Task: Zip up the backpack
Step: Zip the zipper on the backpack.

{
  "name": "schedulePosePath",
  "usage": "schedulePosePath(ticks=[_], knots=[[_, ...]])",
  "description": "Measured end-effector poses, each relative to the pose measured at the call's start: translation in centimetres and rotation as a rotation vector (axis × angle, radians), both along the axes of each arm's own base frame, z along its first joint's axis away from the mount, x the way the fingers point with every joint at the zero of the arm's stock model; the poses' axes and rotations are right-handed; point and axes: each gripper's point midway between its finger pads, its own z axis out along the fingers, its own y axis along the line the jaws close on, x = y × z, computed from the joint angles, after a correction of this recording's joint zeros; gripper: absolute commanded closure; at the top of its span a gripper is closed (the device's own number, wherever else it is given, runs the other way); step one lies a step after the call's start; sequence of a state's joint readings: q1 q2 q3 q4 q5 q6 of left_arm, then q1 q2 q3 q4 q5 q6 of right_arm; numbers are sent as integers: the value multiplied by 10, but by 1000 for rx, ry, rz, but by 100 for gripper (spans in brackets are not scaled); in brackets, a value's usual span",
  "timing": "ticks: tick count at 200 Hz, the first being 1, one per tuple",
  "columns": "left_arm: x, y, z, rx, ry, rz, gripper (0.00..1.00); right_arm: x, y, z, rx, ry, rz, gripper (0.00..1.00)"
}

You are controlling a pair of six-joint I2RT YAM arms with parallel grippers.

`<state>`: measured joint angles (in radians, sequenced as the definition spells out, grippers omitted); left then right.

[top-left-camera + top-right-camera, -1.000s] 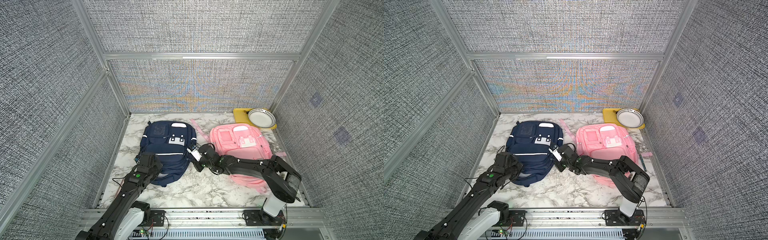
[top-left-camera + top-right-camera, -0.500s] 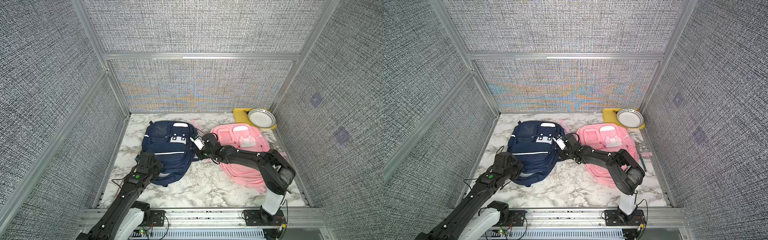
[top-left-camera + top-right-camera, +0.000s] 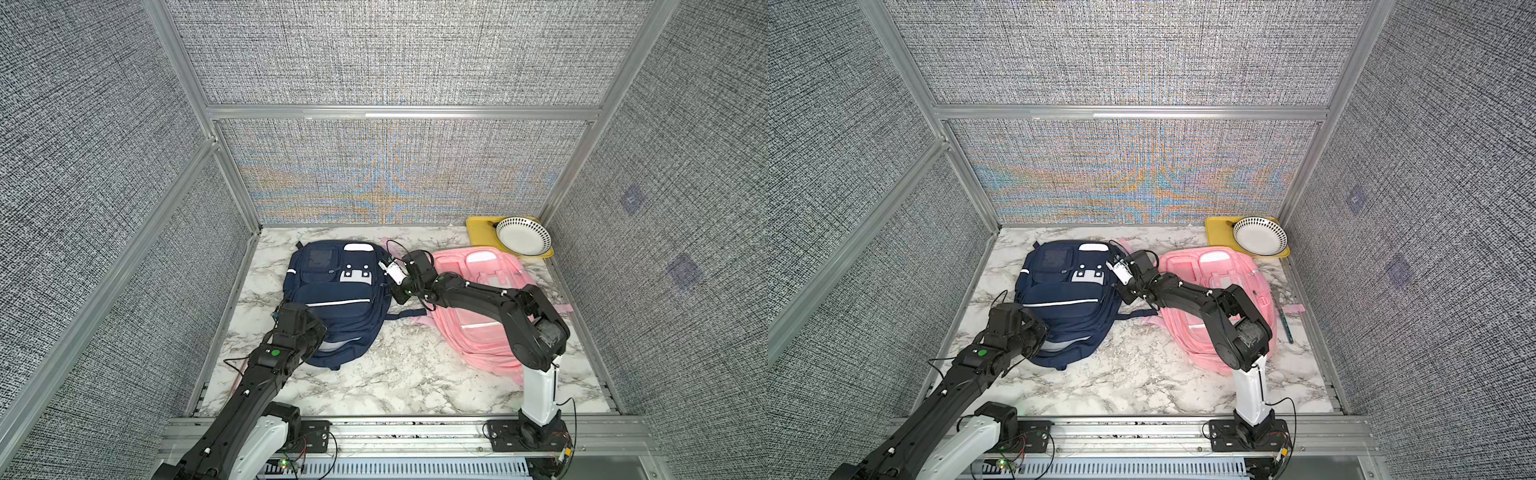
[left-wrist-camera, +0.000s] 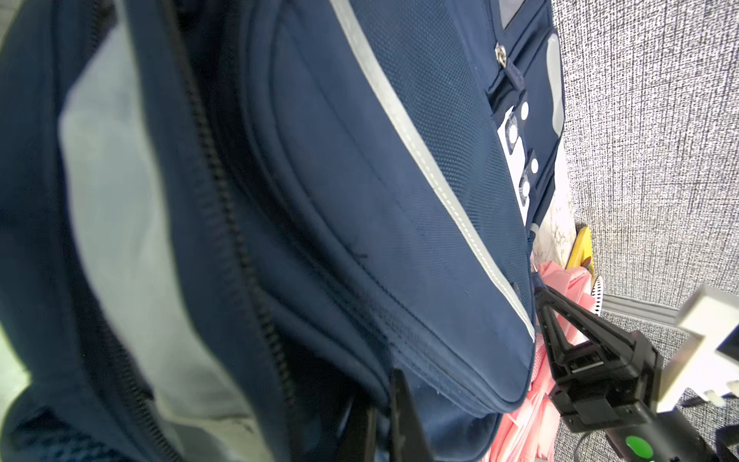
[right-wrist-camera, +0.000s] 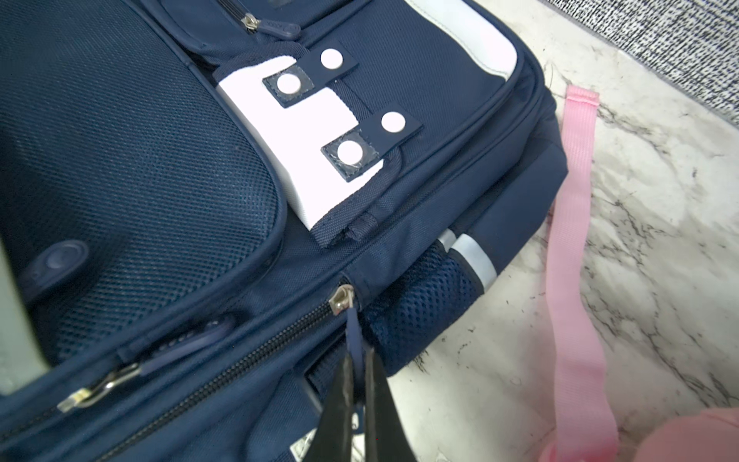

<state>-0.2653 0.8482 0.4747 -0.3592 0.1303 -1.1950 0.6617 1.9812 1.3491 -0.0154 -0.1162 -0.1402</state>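
Right wrist view: pink strap (image 5: 572, 248) right of navy backpack (image 5: 140, 160); our right gripper (image 5: 360, 362) pinches zipper pull (image 5: 353, 330), left gripper (image 4: 386, 416) clamps near edge.

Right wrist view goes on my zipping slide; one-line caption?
Right gripper shut on the zipper pull of the navy backpack, beside its mesh side pocket; pink strap on the marble.

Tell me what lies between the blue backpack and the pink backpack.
The right end effector at the blue backpack's side, over bare table crossed by a dark strap; both top views show it.
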Motion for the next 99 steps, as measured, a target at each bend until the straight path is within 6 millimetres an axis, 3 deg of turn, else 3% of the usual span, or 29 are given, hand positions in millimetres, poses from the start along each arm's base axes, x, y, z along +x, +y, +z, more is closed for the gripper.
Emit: schedulePosePath(ticks=[46, 64, 79, 86, 99], knots=[[-2, -18, -12, -35, 40, -39, 100, 10, 2, -10, -18, 39, -20, 100], [-2, -22, -10, -45, 28, -38, 91, 15, 5, -5, -13, 47, -35, 88], [-2, -22, -7, -46, 17, -34, 82, 17, 3, 2, -2, 43, -59, 65], [-4, -21, -8, -40, 23, -35, 73, 19, 1, 9, 7, 30, -80, 62], [-9, -20, -7, -23, 40, -50, 65, 17, -3, 24, 22, 10, -96, 59]])
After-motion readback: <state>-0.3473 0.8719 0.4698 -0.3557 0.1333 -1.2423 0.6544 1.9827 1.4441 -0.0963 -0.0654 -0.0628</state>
